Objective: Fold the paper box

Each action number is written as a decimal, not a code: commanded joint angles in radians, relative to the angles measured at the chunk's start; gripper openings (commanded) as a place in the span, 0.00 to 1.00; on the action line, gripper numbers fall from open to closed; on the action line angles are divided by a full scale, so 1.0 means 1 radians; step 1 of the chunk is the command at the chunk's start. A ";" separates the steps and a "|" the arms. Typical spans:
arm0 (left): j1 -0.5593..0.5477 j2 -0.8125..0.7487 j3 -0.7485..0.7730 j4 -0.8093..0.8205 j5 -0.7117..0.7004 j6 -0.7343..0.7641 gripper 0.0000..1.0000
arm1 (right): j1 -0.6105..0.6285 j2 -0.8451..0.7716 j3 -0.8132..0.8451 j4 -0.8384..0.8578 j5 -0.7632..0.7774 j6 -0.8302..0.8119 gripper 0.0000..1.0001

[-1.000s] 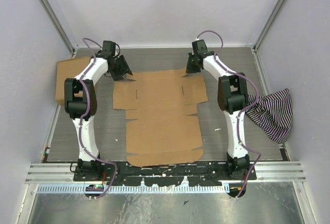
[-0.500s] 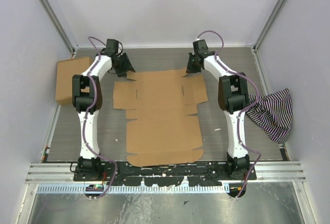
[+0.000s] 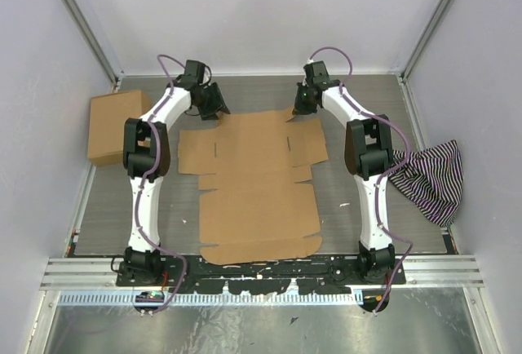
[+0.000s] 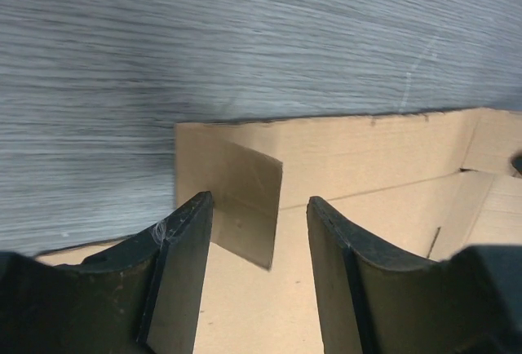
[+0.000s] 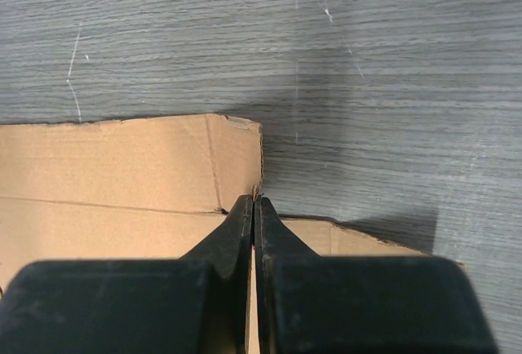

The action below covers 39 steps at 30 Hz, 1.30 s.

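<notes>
The paper box (image 3: 253,183) lies as a flat brown die-cut sheet in the middle of the table. My left gripper (image 3: 214,109) is open at the sheet's far left corner. In the left wrist view a small flap (image 4: 236,199) stands up from the sheet (image 4: 383,166) between the two fingers of the left gripper (image 4: 259,199), touching neither. My right gripper (image 3: 300,109) is at the far right corner. In the right wrist view the right gripper (image 5: 254,199) is shut on the edge of the far flap (image 5: 122,166).
A ready-made brown cardboard box (image 3: 114,126) stands at the far left by the wall. A striped cloth (image 3: 430,179) lies at the right edge. Grey walls enclose the table on three sides.
My left gripper has moved right, from beside the ready-made box to the sheet's far left corner. The right arm has not moved, but the sheet's small far left flap has been folded up and inward.
</notes>
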<state>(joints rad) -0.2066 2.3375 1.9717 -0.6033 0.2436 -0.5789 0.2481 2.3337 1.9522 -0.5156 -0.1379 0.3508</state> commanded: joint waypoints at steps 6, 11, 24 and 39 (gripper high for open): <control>-0.037 0.029 0.082 0.003 0.015 -0.009 0.56 | 0.021 0.002 0.102 -0.032 -0.026 -0.029 0.05; -0.035 0.124 0.160 -0.043 0.018 -0.014 0.55 | 0.023 0.015 0.113 -0.029 -0.050 -0.031 0.07; -0.035 0.142 0.094 -0.007 0.019 -0.039 0.53 | 0.052 0.055 0.197 -0.005 -0.166 -0.064 0.45; -0.035 0.117 0.073 -0.020 0.028 -0.029 0.53 | 0.078 0.188 0.238 -0.014 -0.195 -0.030 0.47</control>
<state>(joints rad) -0.2394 2.4561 2.0930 -0.5884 0.2718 -0.6174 0.3191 2.4615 2.1426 -0.5304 -0.3027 0.3073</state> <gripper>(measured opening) 0.528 0.468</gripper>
